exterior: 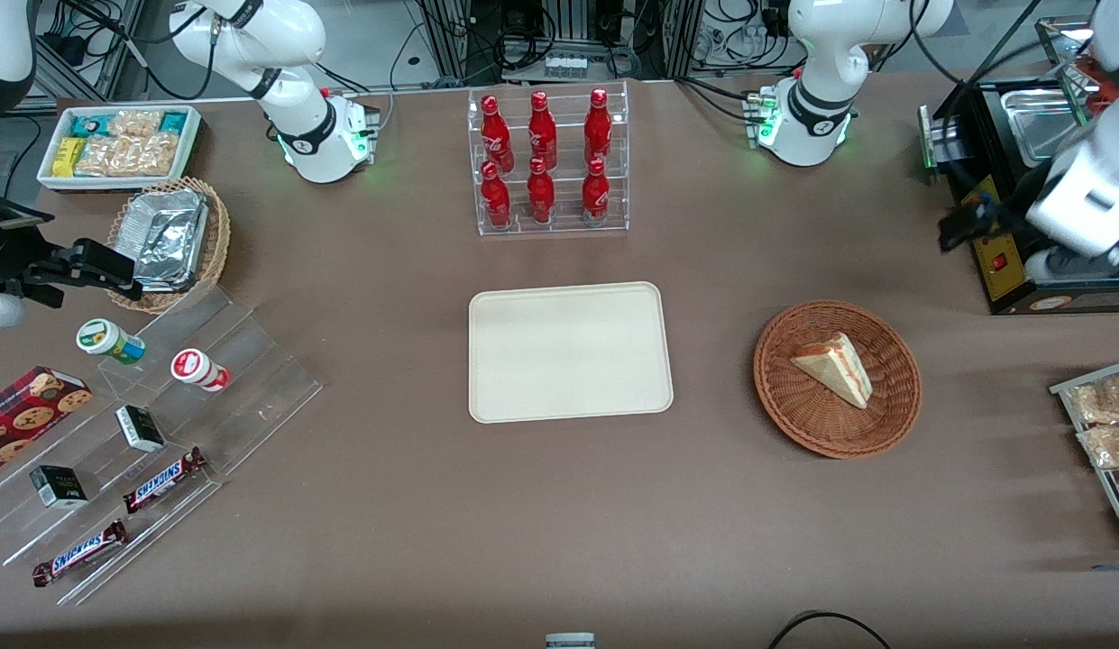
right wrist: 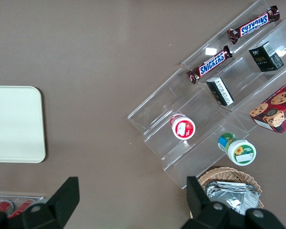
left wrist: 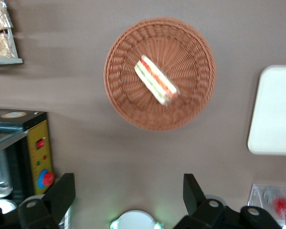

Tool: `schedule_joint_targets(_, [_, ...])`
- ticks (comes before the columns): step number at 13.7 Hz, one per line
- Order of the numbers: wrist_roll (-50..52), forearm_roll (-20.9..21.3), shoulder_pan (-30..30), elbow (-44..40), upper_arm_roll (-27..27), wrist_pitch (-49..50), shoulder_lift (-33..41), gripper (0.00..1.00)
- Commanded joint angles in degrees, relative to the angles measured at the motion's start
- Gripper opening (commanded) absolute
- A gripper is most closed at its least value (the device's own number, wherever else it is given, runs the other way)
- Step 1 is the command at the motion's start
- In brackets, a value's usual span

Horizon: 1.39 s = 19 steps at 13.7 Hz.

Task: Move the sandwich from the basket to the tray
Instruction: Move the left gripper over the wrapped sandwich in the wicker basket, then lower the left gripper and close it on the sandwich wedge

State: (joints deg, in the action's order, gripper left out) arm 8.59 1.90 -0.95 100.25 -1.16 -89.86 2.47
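Observation:
The sandwich [exterior: 834, 368], a pale bread wedge with red and green layers, lies in the round reddish-brown basket [exterior: 793, 424] toward the working arm's end of the table. The cream tray [exterior: 570, 351] sits bare at the table's middle, beside the basket. The left arm's gripper [exterior: 965, 225] hangs high above the table, next to the black appliance and farther from the front camera than the basket. In the left wrist view the gripper [left wrist: 128, 191] is open wide and empty, apart from the basket [left wrist: 190, 47], the sandwich [left wrist: 156, 80] and the tray [left wrist: 276, 109].
A clear rack of red bottles [exterior: 550, 162] stands farther back than the tray. A black appliance [exterior: 1010, 261] and a wire rack of snack packets [exterior: 1100, 433] flank the basket. A clear stepped shelf [exterior: 234, 379], foil-lined basket [exterior: 167, 239] and white bin [exterior: 117, 144] sit at the parked arm's end.

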Motion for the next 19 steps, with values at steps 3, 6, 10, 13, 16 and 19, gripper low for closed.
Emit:
schedule_joint_targets(3, [15.91, -0.14, -0.28, 8.19, -0.60, -12.42, -3.25, 1.00])
schedule_joint_targets(6, [26.00, -0.49, -1.51, 10.21, -0.60, -19.01, -6.51, 1.00])
schedule_joint_targets(10, [37.27, 0.65, -3.44, 17.50, -0.60, -32.53, -10.20, 1.00])
schedule_joint_targets(13, [40.28, 0.65, -3.36, 23.57, -0.42, -41.17, -10.12, 1.00])
schedule_joint_targets(16, [41.94, 0.65, -3.36, 25.87, -0.33, -44.87, -10.73, 1.00])
schedule_joint_targets(19, [44.32, 0.65, -3.53, 26.57, -0.33, -45.58, -11.52, 1.00])
